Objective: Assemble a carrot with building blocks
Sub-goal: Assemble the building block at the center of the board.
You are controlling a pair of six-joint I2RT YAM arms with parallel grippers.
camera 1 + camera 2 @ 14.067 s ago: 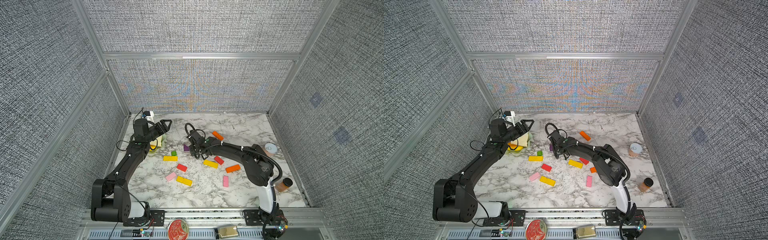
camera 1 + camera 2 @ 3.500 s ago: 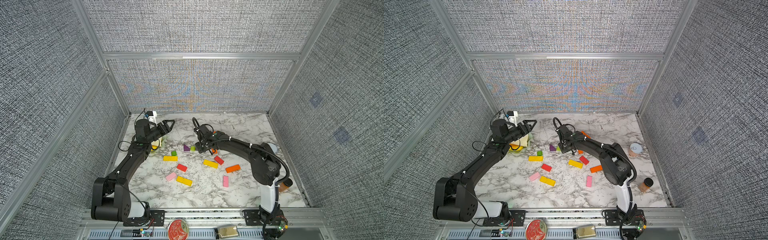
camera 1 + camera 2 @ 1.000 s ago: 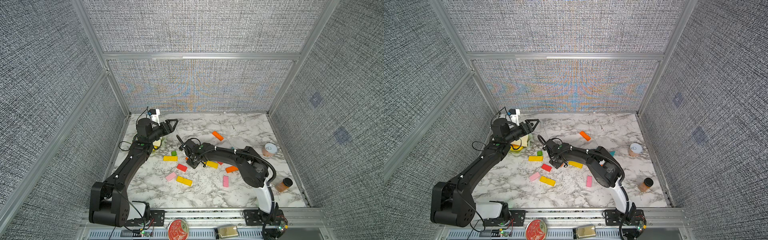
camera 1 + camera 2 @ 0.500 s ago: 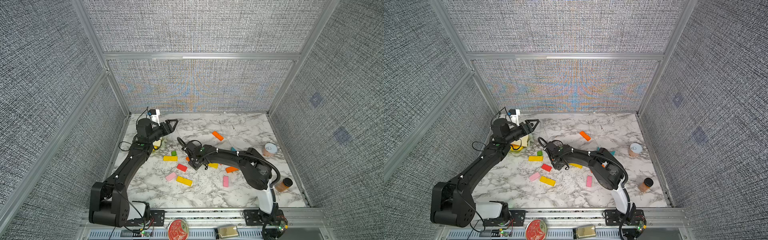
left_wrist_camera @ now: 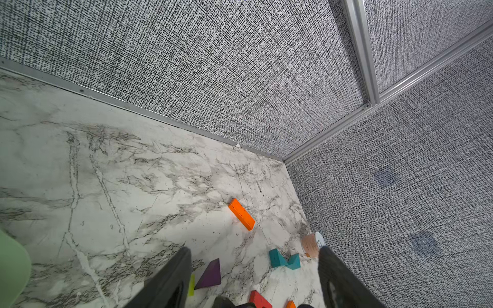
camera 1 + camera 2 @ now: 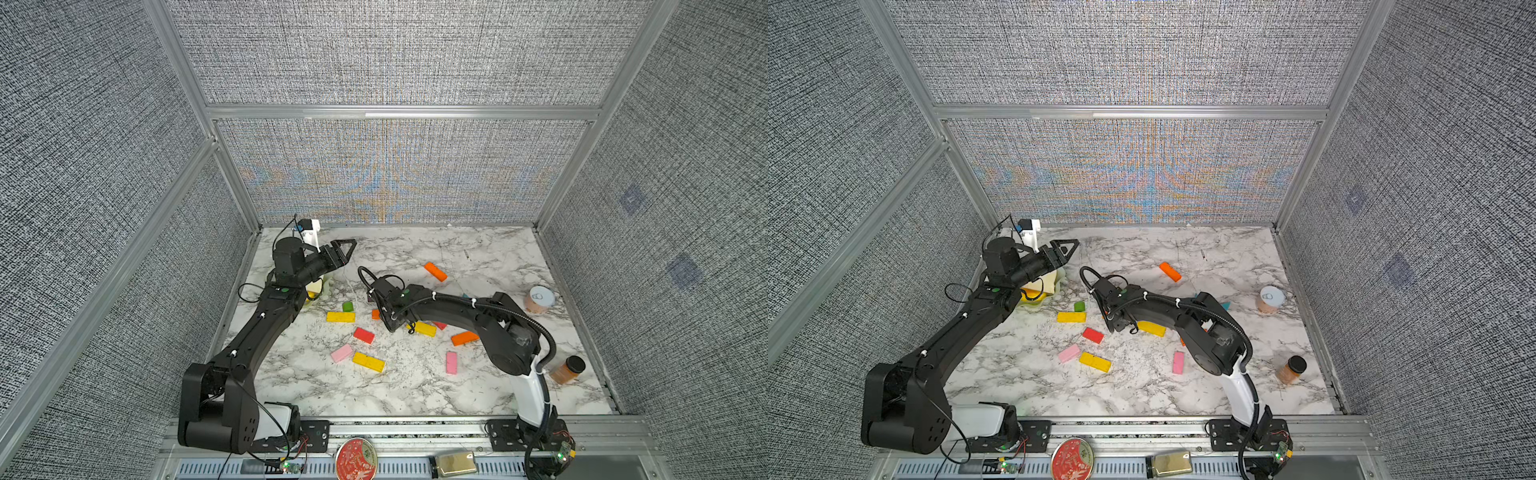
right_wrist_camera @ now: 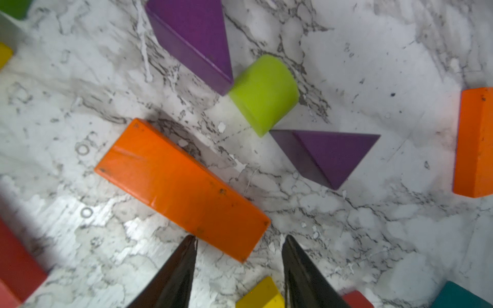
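My right gripper (image 7: 239,240) stands open low over the marble table. An orange bar (image 7: 181,186) lies flat just ahead of its fingertips, with one corner reaching between them. Past the bar sit a lime green stub (image 7: 264,93) and two purple triangles (image 7: 194,34) (image 7: 333,154). In a top view the right gripper (image 6: 384,318) is mid-table, and only the bar's end (image 6: 375,314) shows beside it. My left gripper (image 6: 351,247) hangs open and empty above the back left, and its wrist view (image 5: 254,250) looks across to a second orange bar (image 5: 241,214).
Loose blocks lie around: yellow bars (image 6: 340,317) (image 6: 368,362) (image 6: 424,328), a red bar (image 6: 364,335), pink bars (image 6: 341,352) (image 6: 451,362), an orange bar (image 6: 464,338) and teal triangles (image 5: 284,260). The plate with bread (image 6: 316,289) sits under the left arm. A jar (image 6: 566,370) and a can stand at the right.
The right gripper's jaws have parted and let the orange bar down onto the table. The left arm has moved a little.
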